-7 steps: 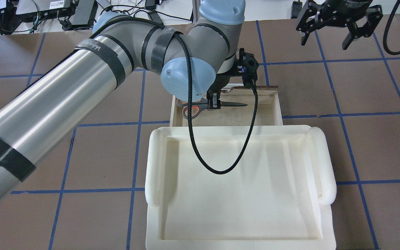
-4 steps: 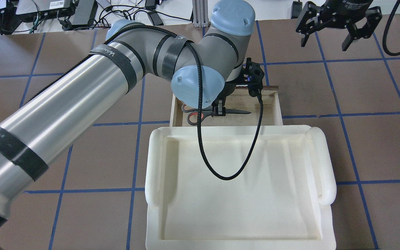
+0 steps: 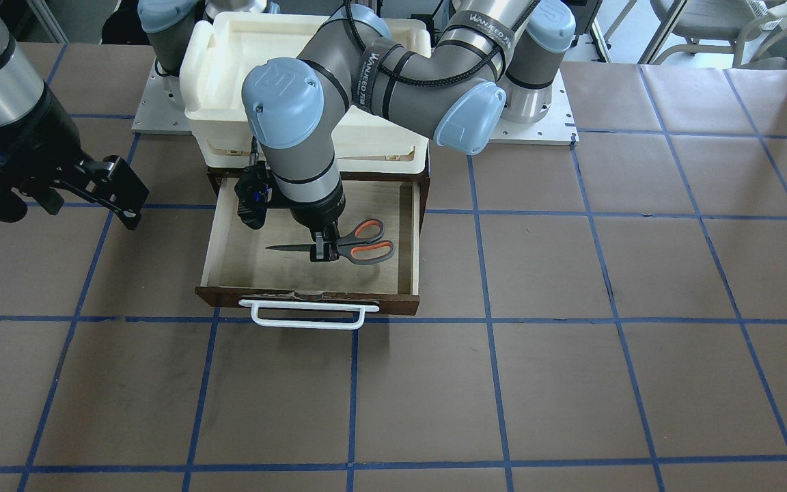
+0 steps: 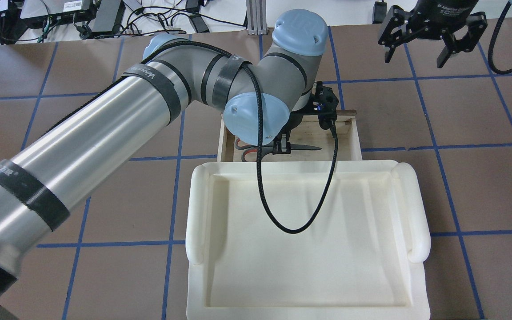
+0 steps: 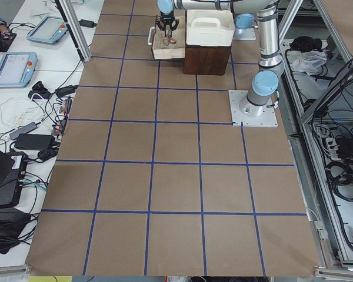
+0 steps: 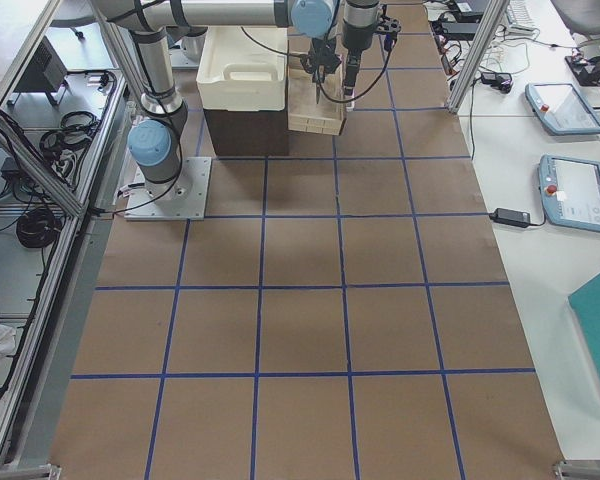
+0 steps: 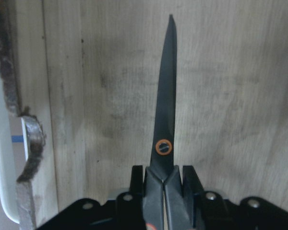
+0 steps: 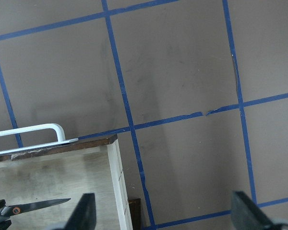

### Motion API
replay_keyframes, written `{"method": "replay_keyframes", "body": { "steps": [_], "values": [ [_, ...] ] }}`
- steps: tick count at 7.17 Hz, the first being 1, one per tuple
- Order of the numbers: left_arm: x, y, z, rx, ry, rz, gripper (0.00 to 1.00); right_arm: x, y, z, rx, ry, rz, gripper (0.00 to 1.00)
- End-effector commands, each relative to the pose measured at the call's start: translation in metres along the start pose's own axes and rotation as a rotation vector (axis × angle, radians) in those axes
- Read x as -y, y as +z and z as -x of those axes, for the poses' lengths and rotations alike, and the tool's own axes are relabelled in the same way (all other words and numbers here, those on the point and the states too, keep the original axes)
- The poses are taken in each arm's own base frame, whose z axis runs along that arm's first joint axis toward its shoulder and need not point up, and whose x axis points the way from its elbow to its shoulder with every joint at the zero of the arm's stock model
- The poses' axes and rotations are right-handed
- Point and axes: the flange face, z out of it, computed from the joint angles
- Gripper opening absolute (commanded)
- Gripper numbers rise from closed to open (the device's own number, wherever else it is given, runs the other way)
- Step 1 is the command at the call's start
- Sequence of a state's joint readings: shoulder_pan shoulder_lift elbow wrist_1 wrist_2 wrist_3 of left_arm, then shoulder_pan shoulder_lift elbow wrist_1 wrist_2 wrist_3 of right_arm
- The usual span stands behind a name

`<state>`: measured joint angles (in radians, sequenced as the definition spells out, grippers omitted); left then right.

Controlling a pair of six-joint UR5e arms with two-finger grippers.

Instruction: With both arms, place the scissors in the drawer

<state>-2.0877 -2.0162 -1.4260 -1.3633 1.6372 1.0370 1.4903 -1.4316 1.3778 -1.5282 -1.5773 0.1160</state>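
- Two grey robot arms with light blue joint caps work at one table [image 3: 571,383] covered in brown paper with a blue tape grid.
- There is one pair of scissors [image 3: 349,247], one drawer [image 3: 393,301] and one white foam tray [image 4: 416,209].
- The drawer is pulled open. It has a dark brown front, one white bar handle [image 3: 308,314] and a pale wooden floor.
- The scissors are inside the open drawer, low over its floor. I cannot tell whether they touch it.
- The left gripper [image 3: 323,251] reaches straight down into the drawer. Its two fingers are clamped on the neck of the scissors, between the orange pivot screw [image 7: 163,147] and the loops.
- In the front-facing view the closed dark blades stick out from the fingers toward 9 o'clock. The grey and orange-red loops lie toward 3 o'clock.
- In the left wrist view the blades point to 12 o'clock, with the bar handle at 9 o'clock.
- The right gripper [image 4: 416,58] hangs above the paper outside the drawer, at 1 o'clock from it in the overhead view. Its fingers are spread wide apart.
- A black strap [image 3: 496,24] on the left arm bears white letters that look like "WANSEED".
- The right gripper's body shows the word "Adaptive"; the rest is cut off.
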Motion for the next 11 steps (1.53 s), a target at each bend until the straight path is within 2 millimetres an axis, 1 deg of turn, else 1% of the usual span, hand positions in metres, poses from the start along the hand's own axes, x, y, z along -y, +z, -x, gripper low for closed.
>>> {"method": "replay_keyframes", "body": {
  "steps": [1, 3, 4, 5, 6, 8, 9, 10, 11],
  "values": [
    [0.001, 0.008, -0.001, -0.011, 0.001, 0.006, 0.00, -0.001, 0.001, 0.000, -0.006, 0.001, 0.006, 1.00],
    [0.003, 0.010, -0.003, -0.019, 0.004, 0.006, 0.00, -0.003, -0.005, -0.005, -0.047, 0.000, -0.014, 1.00],
    [0.004, 0.009, -0.002, -0.018, 0.004, 0.003, 0.00, -0.009, -0.016, -0.006, -0.048, 0.004, -0.036, 1.00],
    [0.007, 0.008, -0.006, -0.016, 0.013, 0.005, 0.00, -0.011, -0.016, -0.004, -0.048, 0.001, -0.035, 1.00],
    [0.007, 0.008, -0.006, -0.019, 0.019, 0.003, 0.02, -0.010, -0.014, -0.004, -0.044, 0.001, -0.030, 1.00],
    [0.009, 0.008, -0.009, -0.022, 0.015, 0.000, 0.15, -0.016, -0.007, -0.004, -0.044, 0.002, -0.019, 1.00],
    [0.010, 0.007, -0.010, -0.030, 0.018, -0.016, 0.23, -0.017, -0.008, -0.004, -0.037, 0.002, -0.021, 1.00],
    [0.009, 0.001, -0.012, -0.029, 0.019, -0.028, 0.26, -0.017, -0.008, -0.004, -0.042, 0.002, -0.020, 1.00],
    [0.009, 0.001, -0.012, -0.030, 0.017, -0.027, 0.34, -0.018, -0.008, -0.004, -0.042, 0.000, -0.020, 1.00]
  ]
}}
